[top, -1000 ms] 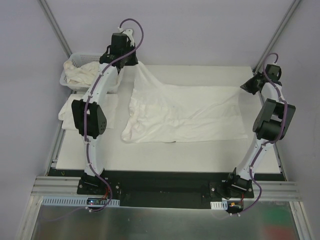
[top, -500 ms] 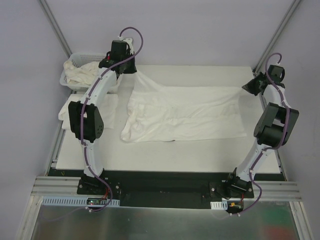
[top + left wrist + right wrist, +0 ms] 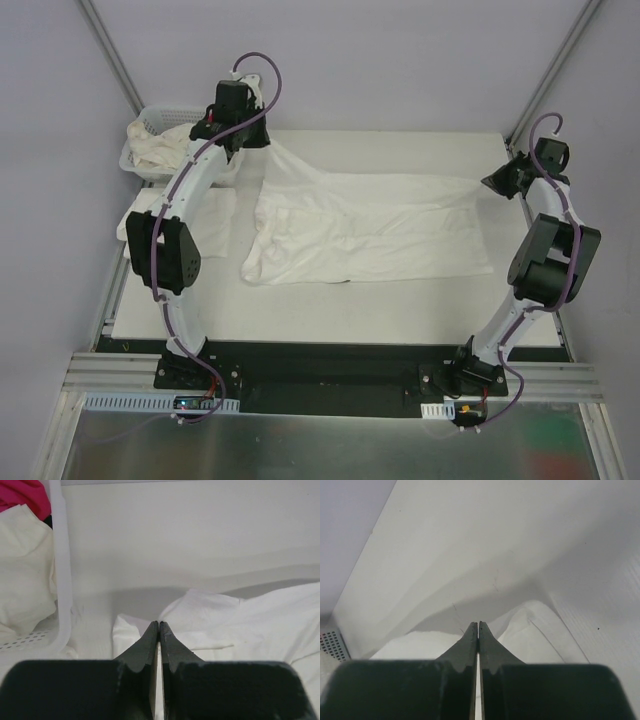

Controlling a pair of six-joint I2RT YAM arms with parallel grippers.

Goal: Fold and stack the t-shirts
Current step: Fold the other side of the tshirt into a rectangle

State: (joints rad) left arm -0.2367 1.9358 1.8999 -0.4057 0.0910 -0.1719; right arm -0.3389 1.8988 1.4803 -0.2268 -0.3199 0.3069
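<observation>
One white t-shirt [image 3: 370, 225] lies spread across the table, creased along its near left edge. My left gripper [image 3: 266, 145] is shut on its far left corner, and the cloth rises in a ridge to the jaws. In the left wrist view the gripper [image 3: 159, 624] pinches white cloth, and the t-shirt [image 3: 260, 615] spreads out to the right. My right gripper [image 3: 488, 183] is shut on the far right corner. In the right wrist view the gripper [image 3: 478, 625] holds the t-shirt [image 3: 535, 630], which bunches just past the fingertips.
A white lattice basket [image 3: 138, 160] at the far left holds crumpled cream shirts [image 3: 165, 145]; its rim [image 3: 62, 580] and a pink-red cloth [image 3: 22, 492] show in the left wrist view. A folded shirt [image 3: 215, 215] lies on the table beside the left arm. Walls stand close behind and on both sides.
Both grippers have moved slightly towards the front with the shirt's corners. The far edge is now drawn flatter and straighter, and the raised fold at the left has dropped.
</observation>
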